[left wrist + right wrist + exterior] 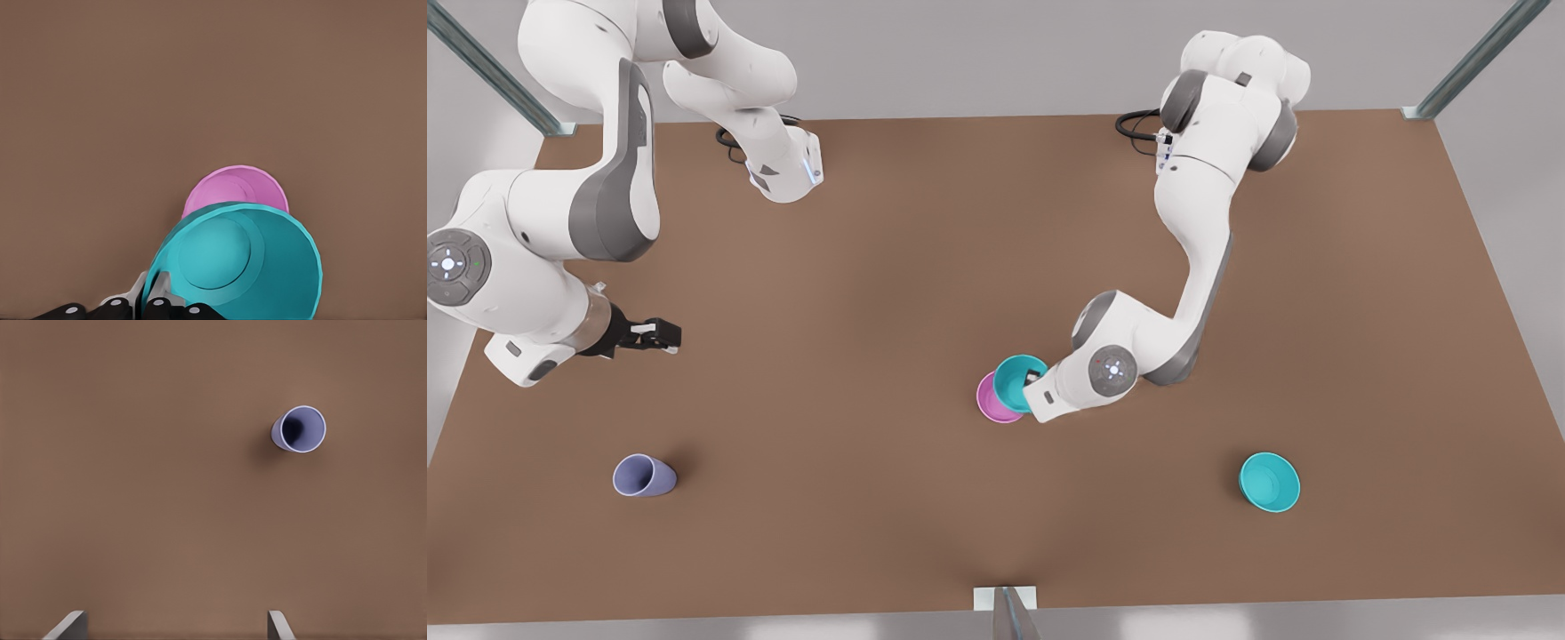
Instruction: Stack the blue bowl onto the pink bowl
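In the front view, the left gripper (1033, 380) sits just right of the frame's centre, at the end of the arm that reaches down from the upper right, and it pinches the rim of the blue bowl (1017, 382). That bowl is held tilted, and it overlaps the right part of the pink bowl (996, 400), which rests on the brown table (925, 267) just below and to the left of it; whether the two bowls touch cannot be told. In the left wrist view, the blue bowl (240, 263) fills the lower middle of the frame with its inside facing the camera, and the gripper's fingers (157, 297) close on its rim, one on each side of the wall, at the bottom edge. The pink bowl (235, 190) peeks out behind it, near the frame's centre. The right gripper (660, 335) hangs at the left of the front view above bare table, its arm waiting; in the right wrist view its two fingertips (67, 627) appear spread wide in the lower corners, holding nothing. A lavender-blue tapered cup (644, 476) stands in the lower left of the front view, and in the right wrist view the cup (299, 429) appears in the upper right. A second turquoise bowl (1269, 482) sits alone at the lower right of the front view, well apart from the others.
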